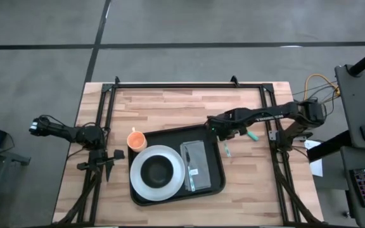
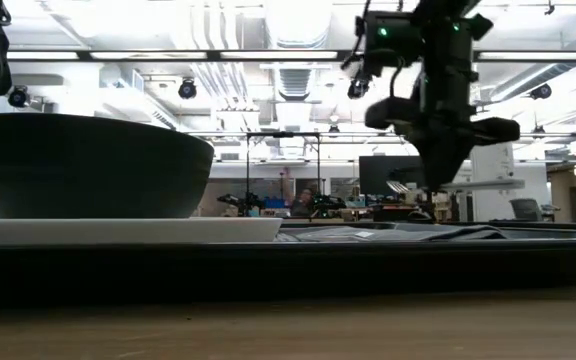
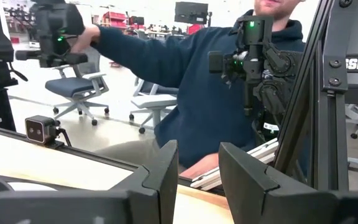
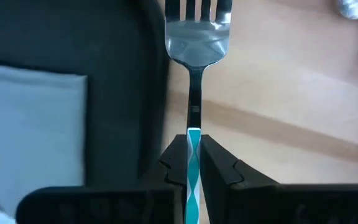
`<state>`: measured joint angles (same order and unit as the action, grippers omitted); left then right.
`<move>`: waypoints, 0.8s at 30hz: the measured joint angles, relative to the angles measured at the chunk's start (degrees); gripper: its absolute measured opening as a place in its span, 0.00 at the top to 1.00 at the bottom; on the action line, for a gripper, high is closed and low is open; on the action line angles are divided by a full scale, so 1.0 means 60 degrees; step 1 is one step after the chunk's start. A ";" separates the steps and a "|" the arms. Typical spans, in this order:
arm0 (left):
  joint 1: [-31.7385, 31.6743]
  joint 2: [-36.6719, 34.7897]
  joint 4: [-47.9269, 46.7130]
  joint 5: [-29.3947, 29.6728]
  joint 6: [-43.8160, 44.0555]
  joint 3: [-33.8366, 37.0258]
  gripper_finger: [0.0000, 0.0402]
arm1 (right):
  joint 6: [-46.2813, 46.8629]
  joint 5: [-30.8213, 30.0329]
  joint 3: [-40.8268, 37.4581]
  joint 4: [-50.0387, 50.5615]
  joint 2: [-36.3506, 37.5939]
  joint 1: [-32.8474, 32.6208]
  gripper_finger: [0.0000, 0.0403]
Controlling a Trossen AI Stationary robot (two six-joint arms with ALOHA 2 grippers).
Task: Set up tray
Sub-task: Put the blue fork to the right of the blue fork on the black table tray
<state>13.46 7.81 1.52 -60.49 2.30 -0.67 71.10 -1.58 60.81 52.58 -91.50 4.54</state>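
Observation:
The black tray [image 1: 219,183] lies on the wooden table. It holds a white plate [image 1: 141,183] with a dark bowl [image 1: 157,170] and a grey napkin [image 1: 198,155] with a utensil [image 1: 190,174] on it. An orange cup [image 1: 136,140] stands in the tray's far left corner. My right gripper [image 4: 193,140] hovers beside the tray's far right corner, shut on a fork [image 4: 197,37] with a teal handle. My left gripper [image 3: 197,152] waits open at the table's left edge [image 1: 108,171], touching nothing. My right gripper pinches the fork's teal handle [image 4: 193,132] between its two fingers, coming from above and pointing down. The fork lies level, crosswise to the fingers. Its tines end [image 4: 197,12] is over the bare wood just right of the tray's rim [image 4: 157,56].
Another teal-handled utensil [image 1: 252,135] lies on the table under my right arm. A black frame runs along the table's far, left and right sides [image 1: 189,85]. A person in a dark top [image 3: 210,93] shows beyond the table in the left wrist view.

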 joint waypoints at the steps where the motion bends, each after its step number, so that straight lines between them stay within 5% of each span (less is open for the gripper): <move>1: 0.0000 0.0003 -0.0001 0.0001 -0.0001 0.0000 0.76 | 0.0131 -0.0003 0.0173 0.0032 -0.0130 -0.0123 0.97; 24: -0.0001 0.0000 -0.0001 0.0001 0.0001 0.0000 0.76 | 0.1444 -0.0018 0.3941 0.0984 -0.3147 -0.1718 0.97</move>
<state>13.45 7.81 1.52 -60.49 2.31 -0.67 79.77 -1.69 84.46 58.48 -110.38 -5.77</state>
